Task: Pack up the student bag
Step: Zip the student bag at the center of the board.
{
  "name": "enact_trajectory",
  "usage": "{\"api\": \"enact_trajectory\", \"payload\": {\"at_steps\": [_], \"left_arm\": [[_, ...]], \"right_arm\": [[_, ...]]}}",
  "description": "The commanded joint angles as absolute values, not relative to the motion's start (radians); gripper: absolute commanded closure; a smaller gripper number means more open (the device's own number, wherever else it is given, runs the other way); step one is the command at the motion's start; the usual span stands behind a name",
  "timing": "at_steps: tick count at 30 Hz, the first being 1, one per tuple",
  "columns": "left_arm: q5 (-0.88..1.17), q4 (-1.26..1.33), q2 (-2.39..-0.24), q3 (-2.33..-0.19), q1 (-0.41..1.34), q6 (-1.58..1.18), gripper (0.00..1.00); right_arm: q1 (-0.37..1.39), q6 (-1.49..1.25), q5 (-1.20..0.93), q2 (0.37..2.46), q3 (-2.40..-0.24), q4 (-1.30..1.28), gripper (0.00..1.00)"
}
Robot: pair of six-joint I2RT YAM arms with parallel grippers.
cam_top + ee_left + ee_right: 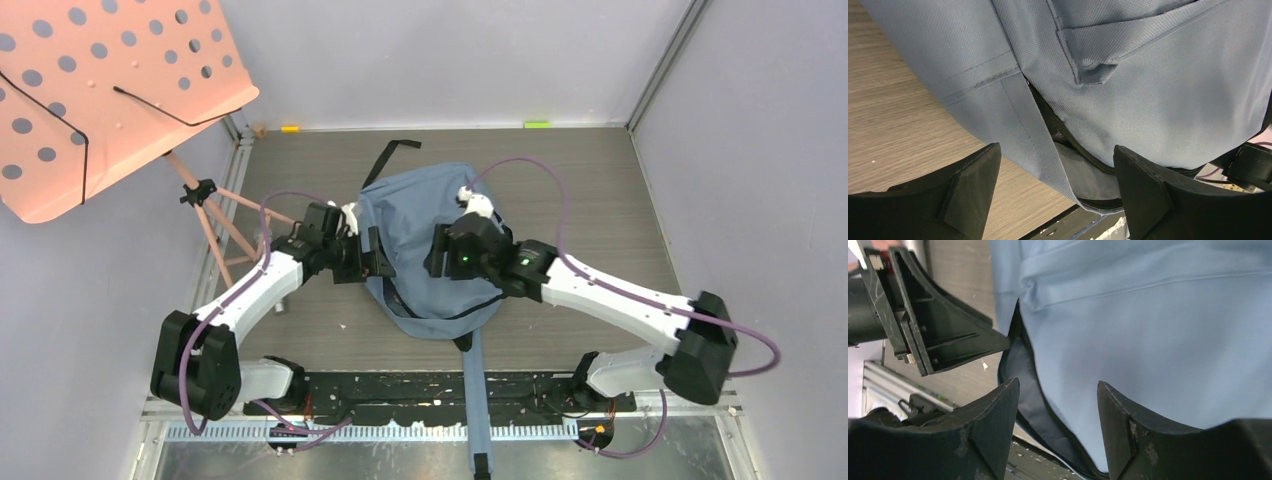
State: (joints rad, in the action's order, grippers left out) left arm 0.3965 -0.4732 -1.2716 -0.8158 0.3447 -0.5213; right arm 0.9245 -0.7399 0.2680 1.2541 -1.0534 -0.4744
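While a pink perforated stand (110, 90) leans at far left, the left gripper (368, 262), jaws apart, meets the left edge of the student bag (415, 200) (black zipper (1064, 136) between its fingers). The bag lies mid-table (600, 170); over its fabric is the right gripper (440, 250), jaws likewise apart.

In the top view the right gripper (440, 258) and its wrist cover the middle of the student bag (420, 200), and one blue strap (477, 400) runs off the bottom edge. Both wrist views cut the bag at top and right — the dark gap under the zipper (1065, 135) shows only some grey lining of the inside. The pink perforated stand (100, 100) is cropped at upper left; a yellow bit (290, 128) and a green bit (537, 124) by the far wall are too small to name.
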Motion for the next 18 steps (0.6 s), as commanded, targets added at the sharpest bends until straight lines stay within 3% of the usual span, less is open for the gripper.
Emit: {"api": "enact_trajectory", "payload": {"at_steps": [1,9,18], "left_arm": [[0.439,-0.344,-1.238,-0.78,0.341,-0.59,0.15],[0.409,-0.37,-1.243,-0.719,0.341,-0.572,0.4],[0.405,-0.383,-1.201,-0.648,0.341,-0.583,0.56]], "right_arm": [[0.964,-0.843,0.197,1.36,-1.115,-0.335,0.38],[0.99,-0.928,0.17,1.52,-1.165,-0.284,0.45],[1.016,-1.006,0.209,1.603,-1.154,-0.207,0.51]]}}
